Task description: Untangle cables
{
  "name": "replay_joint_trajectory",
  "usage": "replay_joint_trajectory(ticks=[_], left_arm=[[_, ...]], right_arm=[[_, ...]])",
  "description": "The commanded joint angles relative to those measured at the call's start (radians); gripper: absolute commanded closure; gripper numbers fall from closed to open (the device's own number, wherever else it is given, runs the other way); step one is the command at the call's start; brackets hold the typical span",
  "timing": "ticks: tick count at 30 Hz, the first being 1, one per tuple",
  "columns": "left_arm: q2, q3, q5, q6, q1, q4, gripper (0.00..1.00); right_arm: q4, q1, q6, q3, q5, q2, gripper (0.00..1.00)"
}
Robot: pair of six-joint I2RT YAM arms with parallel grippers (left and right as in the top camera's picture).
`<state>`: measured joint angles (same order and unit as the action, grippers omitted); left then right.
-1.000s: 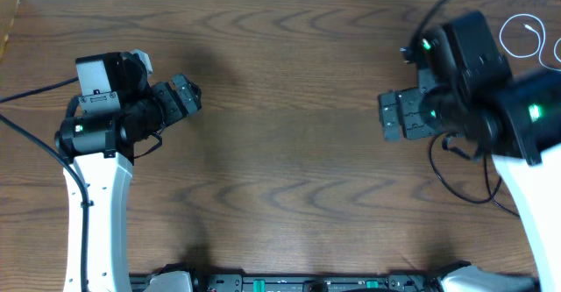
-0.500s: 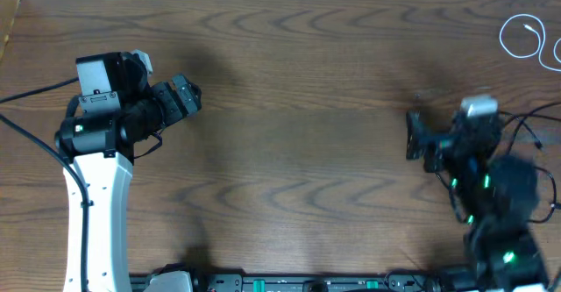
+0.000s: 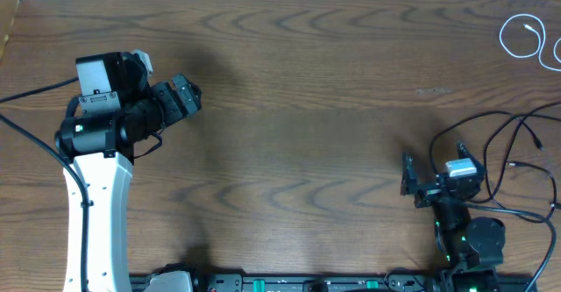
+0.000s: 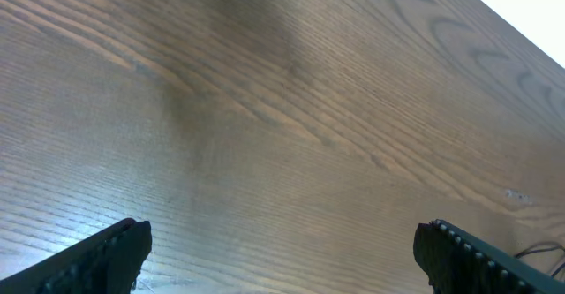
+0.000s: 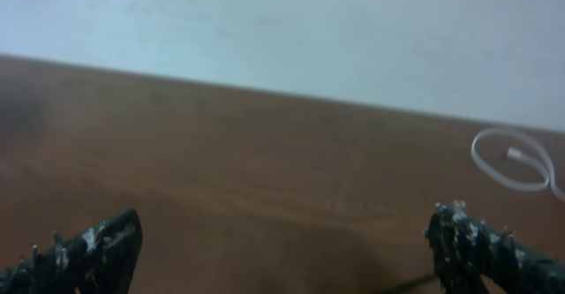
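I see the white cable (image 3: pixel 502 39) at one o'clock, well apart from the black cable (image 3: pixel 526 125) at three. Left gripper (image 3: pixel 193 95) and right gripper (image 3: pixel 407 176) jaws are spread, empty. Untangling looks finished; I'd park.

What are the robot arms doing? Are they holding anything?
Neither arm is holding anything right now. The left gripper hangs open above the bare wood of the table on the left side. The right gripper is open too, folded in low near the front right. The white cable lies looped in the far right corner, and the black cable sprawls beside the right arm. The two cables lie apart.
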<state>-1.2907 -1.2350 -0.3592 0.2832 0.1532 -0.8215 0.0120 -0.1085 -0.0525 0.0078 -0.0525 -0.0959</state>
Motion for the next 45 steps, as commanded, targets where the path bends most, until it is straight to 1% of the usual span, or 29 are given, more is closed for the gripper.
replay_joint_trajectory(ticks=[1, 4, 37, 40, 42, 45], left_arm=[[-0.003, -0.011, 0.013, -0.017, -0.003, -0.001, 0.00], [-0.003, -0.011, 0.013, -0.017, -0.003, -0.001, 0.00], [-0.002, -0.011, 0.014, -0.018, -0.003, -0.004, 0.00], [0.017, -0.011, 0.063, -0.020, -0.003, -0.003, 0.00], [0.054, 0.002, 0.065, -0.070, -0.011, 0.016, 0.00], [0.147, 0.067, 0.065, -0.192, -0.033, 0.130, 0.00]], right_arm=[[-0.027, 0.007, -0.005, -0.002, -0.006, 0.043, 0.01], [-0.085, 0.010, -0.005, -0.002, -0.004, 0.094, 0.01], [-0.084, 0.010, -0.005, -0.002, -0.010, 0.089, 0.01], [-0.083, 0.010, -0.005, -0.002, -0.010, 0.089, 0.01], [-0.083, 0.010, -0.005, -0.002, -0.010, 0.089, 0.01], [-0.083, 0.010, -0.005, -0.002, -0.010, 0.089, 0.01]])
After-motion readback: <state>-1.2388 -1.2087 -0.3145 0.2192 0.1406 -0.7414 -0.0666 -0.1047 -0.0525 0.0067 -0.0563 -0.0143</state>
